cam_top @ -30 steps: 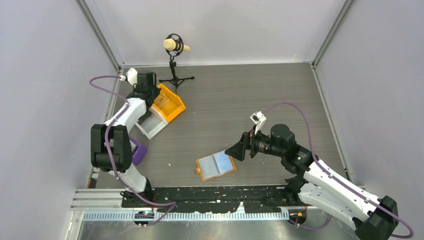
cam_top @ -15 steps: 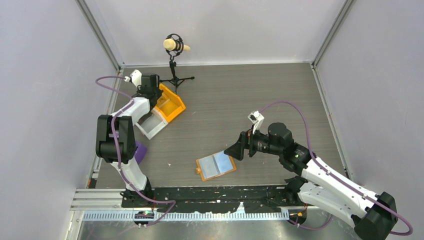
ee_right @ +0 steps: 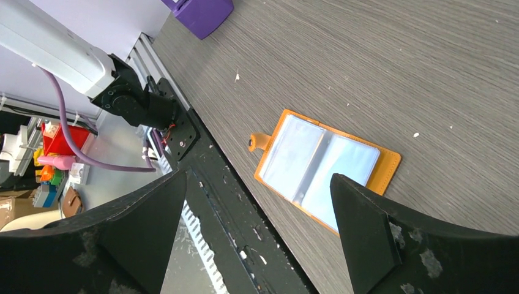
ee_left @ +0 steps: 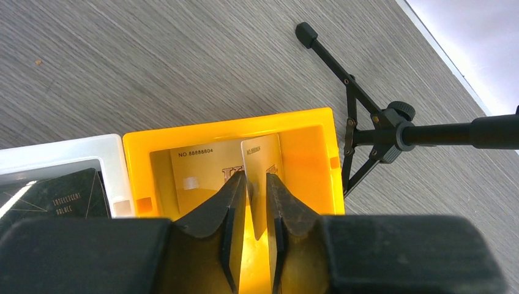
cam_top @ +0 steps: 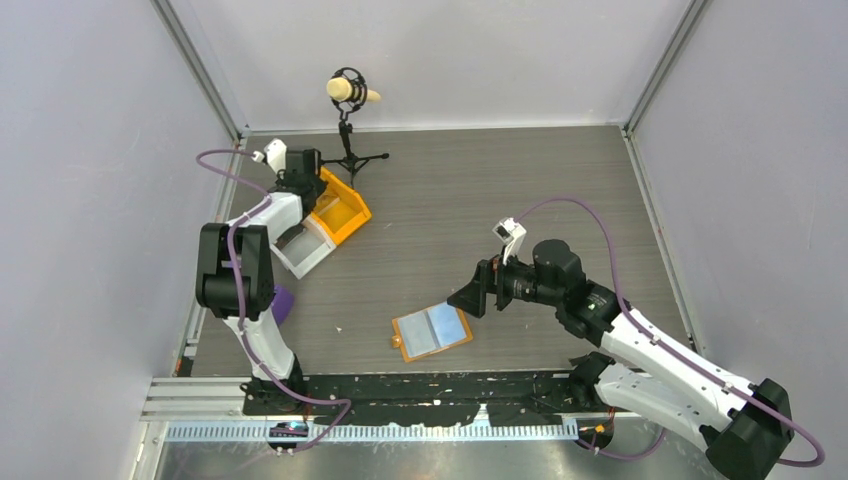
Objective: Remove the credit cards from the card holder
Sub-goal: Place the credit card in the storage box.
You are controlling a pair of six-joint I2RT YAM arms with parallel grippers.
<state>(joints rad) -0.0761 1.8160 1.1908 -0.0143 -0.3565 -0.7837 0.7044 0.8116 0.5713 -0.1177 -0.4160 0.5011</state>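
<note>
On the grey table (cam_top: 480,180), left tool (ee_left: 256,177) has parted over the yellow bin (ee_left: 226,125) (gold card (ee_left: 262,153) inside); right tool (ee_right: 257,179) gapes.

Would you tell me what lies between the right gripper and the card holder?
Only bare table: the right wrist view shows the card holder flat beyond the open right gripper.

Yellow bin (ee_left: 306,153) directly below and ahead of the left fingers (ee_left: 229,208), white bin (ee_left: 61,153) touching its side to their left, black tripod stand (ee_left: 392,125) just beyond to their right, all on a grey wood-grain table (ee_left: 153,61).
</note>
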